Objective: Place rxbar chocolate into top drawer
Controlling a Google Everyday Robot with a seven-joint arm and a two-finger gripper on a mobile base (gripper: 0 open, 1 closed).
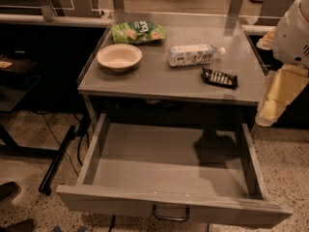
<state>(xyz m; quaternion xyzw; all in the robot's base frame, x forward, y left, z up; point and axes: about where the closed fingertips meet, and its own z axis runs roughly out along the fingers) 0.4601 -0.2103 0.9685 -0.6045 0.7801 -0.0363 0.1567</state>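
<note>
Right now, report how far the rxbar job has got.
Done: the top drawer stands open and empty. In hand: nothing; the pincer is open, partly in view at the right edge. Left: the rxbar chocolate lies on the tabletop, to be grasped and placed inside.
</note>
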